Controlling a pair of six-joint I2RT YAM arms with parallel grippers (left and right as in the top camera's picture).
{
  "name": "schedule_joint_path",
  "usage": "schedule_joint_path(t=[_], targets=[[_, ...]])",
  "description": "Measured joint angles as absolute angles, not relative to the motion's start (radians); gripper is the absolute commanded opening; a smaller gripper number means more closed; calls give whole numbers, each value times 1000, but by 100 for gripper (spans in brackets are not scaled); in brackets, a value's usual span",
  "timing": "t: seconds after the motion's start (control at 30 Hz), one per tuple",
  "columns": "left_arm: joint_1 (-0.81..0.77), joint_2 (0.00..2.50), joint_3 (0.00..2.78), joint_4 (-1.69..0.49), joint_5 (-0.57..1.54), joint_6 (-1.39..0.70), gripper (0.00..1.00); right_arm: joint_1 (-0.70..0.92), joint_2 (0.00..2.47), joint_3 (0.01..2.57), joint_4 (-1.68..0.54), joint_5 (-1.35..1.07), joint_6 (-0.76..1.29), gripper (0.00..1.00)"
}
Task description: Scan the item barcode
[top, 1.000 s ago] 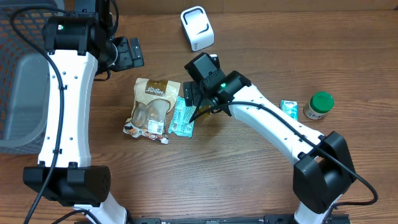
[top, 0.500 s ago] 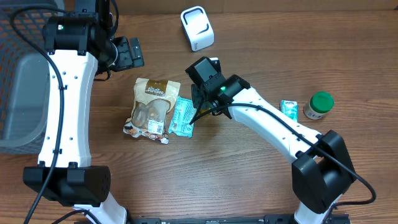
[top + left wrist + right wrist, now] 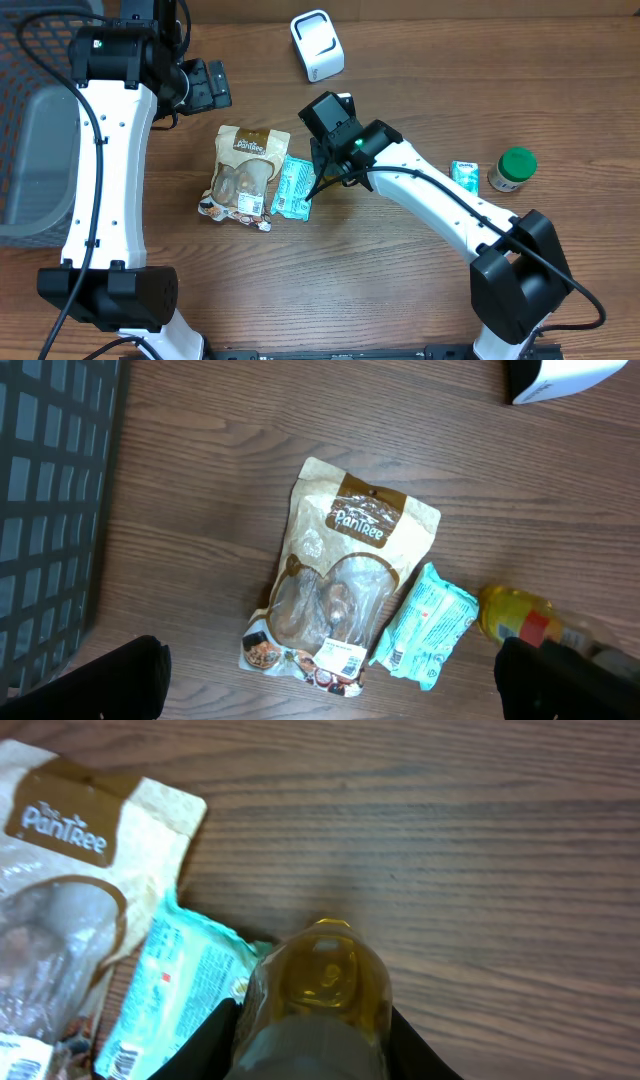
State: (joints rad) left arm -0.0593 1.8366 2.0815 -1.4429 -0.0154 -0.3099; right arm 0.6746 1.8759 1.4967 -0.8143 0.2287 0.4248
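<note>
Right fingers (image 3: 205, 1050): pinching bottle (image 3: 315, 980)
Bottle: at packet's (image 3: 175, 990) 3 o'clock
Left fingers (image 3: 120, 680): spread wide, holding nothing

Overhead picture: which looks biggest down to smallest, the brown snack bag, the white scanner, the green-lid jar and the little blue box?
1. brown snack bag
2. white scanner
3. green-lid jar
4. little blue box
The scanner stands taller, nearer the camera, so it may look extra big.

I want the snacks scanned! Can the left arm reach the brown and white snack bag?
Probably yes: the brown and white snack bag lies uncovered, and the open left gripper hangs nearby.
</note>
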Motion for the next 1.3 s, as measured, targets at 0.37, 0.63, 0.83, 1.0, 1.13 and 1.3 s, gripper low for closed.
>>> schedule_joint_path(t=[0.37, 0.63, 0.83, 1.0, 1.13, 1.3], targets=[[-59, 1837, 2082, -1443, -15, -310, 100, 628, 1694, 1496, -900, 245, 476, 25], [-59, 1837, 2082, -1443, -16, -310, 100, 574, 1643, 1494, -959, 252, 508, 25], [-59, 1837, 2082, -1443, -16, -310, 100, 571, 1643, 1475, -962, 252, 519, 25], [-59, 1837, 2082, -1443, -15, -310, 99, 571, 1643, 1431, -934, 252, 528, 25], [-59, 1837, 2082, -1443, -16, -310, 100, 571, 1643, 1373, -892, 251, 539, 26], [-59, 1837, 2082, -1443, -16, -310, 99, 571, 1643, 1330, -874, 246, 546, 27]])
